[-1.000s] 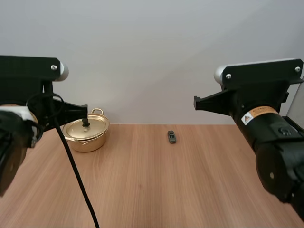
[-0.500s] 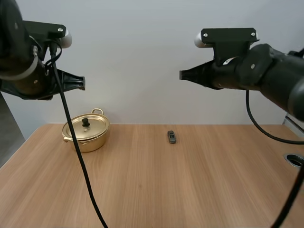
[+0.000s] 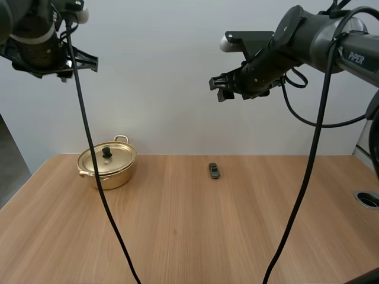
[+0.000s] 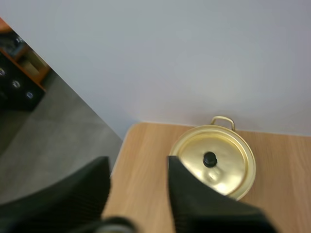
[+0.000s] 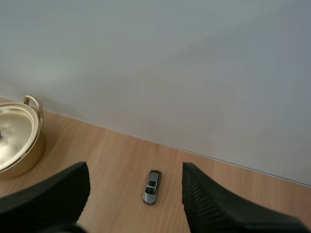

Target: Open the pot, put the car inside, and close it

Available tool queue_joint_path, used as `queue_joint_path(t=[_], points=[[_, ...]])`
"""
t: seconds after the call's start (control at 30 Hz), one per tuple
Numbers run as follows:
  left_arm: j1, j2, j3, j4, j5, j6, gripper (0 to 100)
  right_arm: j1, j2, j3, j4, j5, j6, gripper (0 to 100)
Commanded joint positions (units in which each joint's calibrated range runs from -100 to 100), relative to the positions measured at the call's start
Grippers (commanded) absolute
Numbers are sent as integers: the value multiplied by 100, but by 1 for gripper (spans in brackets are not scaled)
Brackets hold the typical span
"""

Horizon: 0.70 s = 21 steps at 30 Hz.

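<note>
The pot (image 3: pixel 108 165) sits at the far left of the wooden table (image 3: pixel 195 236), close to the plain pale wall (image 3: pixel 177 89) that rises straight behind it. It is gold-coloured, its lid (image 3: pixel 115 157) is on, and a black knob (image 3: pixel 107 152) stands in the lid's middle (one loop handle (image 3: pixel 121 138) shows on the wall side). The car (image 3: pixel 214 171), small and grey, lies to the right of the pot, well apart from it and about as near the wall, with its length running toward the wall.

My left arm (image 3: pixel 41 41) is raised high above the pot and a little to its left. From its wrist camera I look down on the lid, and the left jaws stand apart with nothing between them. My right arm (image 3: pixel 284 50) reaches in high up to the right of the pot, roughly over the car. The right jaws are apart too and hold nothing. Past them I see the car on the table, with the pot off to one side.

The table is light wood with a fine grain. Far to the right of the pot, near the table's edge, a round grey-rimmed opening (image 3: pixel 367 199) is set into the wood. Left of the pot the table ends, and grey floor (image 3: pixel 10 171) shows below.
</note>
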Motion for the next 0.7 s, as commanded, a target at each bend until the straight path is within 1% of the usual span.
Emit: queue_joint_path(t=[0.0,0.07,0.13,0.3,0.43,0.53,0.6,0.67], points=[[4,332,10,-323,556,210,100,3,18,-50,126,1713,-62,100],[4,636,10,-529,955,419,100,3,18,-50,313,1713,-62,100],[4,963,10,-558,986,419,100,3,18,-50,480,1713,-62,100],[4,1517,10,-42,950,419,100,3,18,-50,646,1617,-62,100],[4,1776,10,-74,494,419,100,3,18,-50,646,1575,-185,100],[4,1905,10,-188,-6,419,92,3,18,-50,646,1594,-186,100],[4,1988,10,-216,-411,347,93,3,18,-50,646,1626,-186,100],[4,2059,10,-281,-744,136,97,3,18,-50,646,1657,-207,100]])
